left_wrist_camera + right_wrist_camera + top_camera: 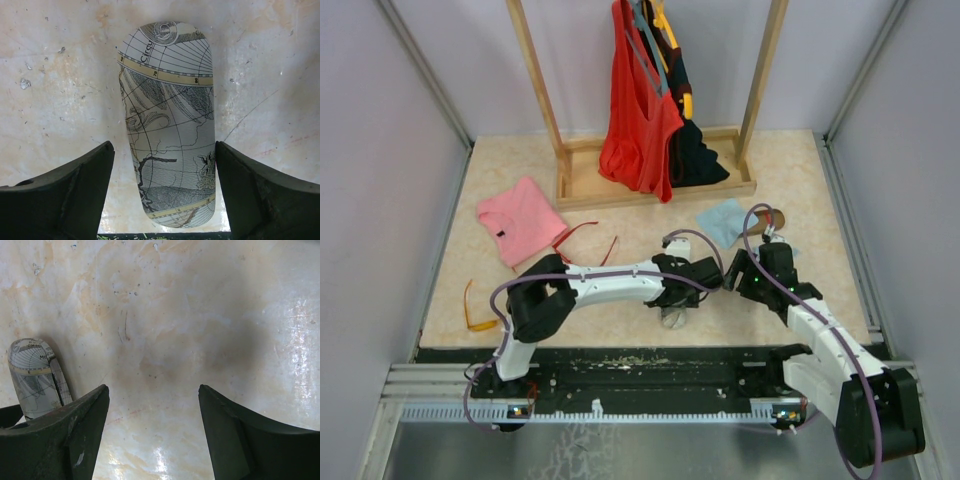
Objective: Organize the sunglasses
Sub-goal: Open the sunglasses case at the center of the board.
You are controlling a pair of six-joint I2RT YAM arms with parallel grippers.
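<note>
Here, your left gripper (165,150) straddled the map-printed case (167,110), jaws spread and unclamped; an off-centre close could have skidded it. Your right gripper (154,395) hung parted, empty. The sunglasses (586,238) lay well apart, near the pink cloth (520,220).

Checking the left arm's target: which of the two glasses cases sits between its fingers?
The map-printed case, lying flat between the jaws of the open left gripper. The brown case lies farther back, beside the light blue cloth.
</note>
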